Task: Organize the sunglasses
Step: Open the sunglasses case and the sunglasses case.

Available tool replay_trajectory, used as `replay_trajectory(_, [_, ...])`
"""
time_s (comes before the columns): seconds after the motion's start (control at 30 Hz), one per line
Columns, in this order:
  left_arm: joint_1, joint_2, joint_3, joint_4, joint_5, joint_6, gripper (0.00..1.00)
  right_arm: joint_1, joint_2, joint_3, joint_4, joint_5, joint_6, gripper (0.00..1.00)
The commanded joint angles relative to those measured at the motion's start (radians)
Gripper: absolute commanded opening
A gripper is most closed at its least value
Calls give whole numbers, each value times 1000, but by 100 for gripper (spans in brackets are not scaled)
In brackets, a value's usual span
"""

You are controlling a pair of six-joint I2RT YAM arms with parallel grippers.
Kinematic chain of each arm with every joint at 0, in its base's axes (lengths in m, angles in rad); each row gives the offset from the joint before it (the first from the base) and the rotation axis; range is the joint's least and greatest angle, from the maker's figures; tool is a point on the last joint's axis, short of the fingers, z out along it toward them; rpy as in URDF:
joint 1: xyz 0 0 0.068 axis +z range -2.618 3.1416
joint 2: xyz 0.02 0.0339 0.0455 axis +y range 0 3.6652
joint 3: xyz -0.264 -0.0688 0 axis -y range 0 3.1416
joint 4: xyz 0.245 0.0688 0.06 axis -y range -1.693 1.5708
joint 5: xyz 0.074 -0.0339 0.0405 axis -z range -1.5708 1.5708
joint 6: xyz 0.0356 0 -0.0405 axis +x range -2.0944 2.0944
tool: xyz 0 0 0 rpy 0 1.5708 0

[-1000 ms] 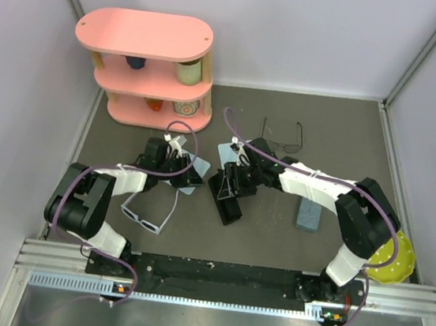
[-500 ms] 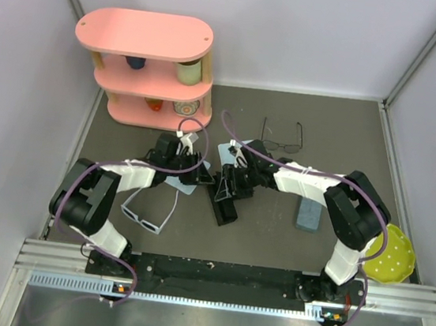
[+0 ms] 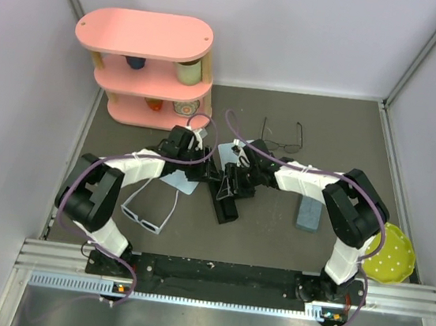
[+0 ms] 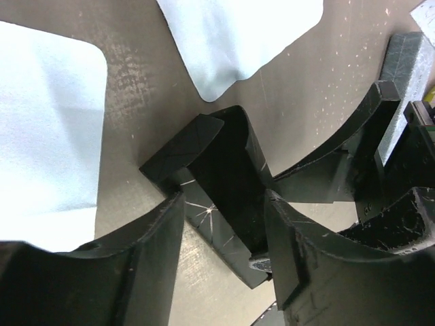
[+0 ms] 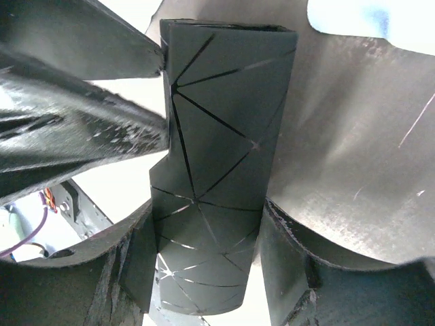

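The left gripper (image 3: 204, 169) has swung off the light blue cloth (image 3: 177, 182) to the black case (image 3: 227, 205), its fingers spread wider than a second ago and straddling the case's end. The right gripper (image 3: 228, 183) still pinches that case by its sides. The white sunglasses (image 3: 147, 211) by the left arm and the wire pair (image 3: 282, 139) farther back haven't moved.

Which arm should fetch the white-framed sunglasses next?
Probably left. The white sunglasses lie on its side of the table, just beside that arm, while the right jaws are clamped on the black case and sit further away.
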Motion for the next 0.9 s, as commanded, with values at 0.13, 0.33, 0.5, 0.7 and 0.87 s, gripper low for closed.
replay_trajectory(0.13, [-7, -16, 11, -154, -155, 67, 70, -6, 4, -11, 109, -36, 19, 0])
replay_trajectory(0.33, [-9, 19, 11, -128, -124, 61, 69, -9, 9, -12, 120, -36, 29, 0])
replay_trajectory(0.5, [-9, 68, 20, -129, -126, 53, 59, -8, 11, -21, 132, -29, 33, 0])
replay_trajectory(0.7, [-9, 72, 19, -198, -199, 76, 55, -11, 4, -31, 120, 36, 34, 19])
replay_trajectory(0.87, [-9, 105, 22, -221, -207, 84, 53, -12, -20, -40, 88, 139, 26, 53])
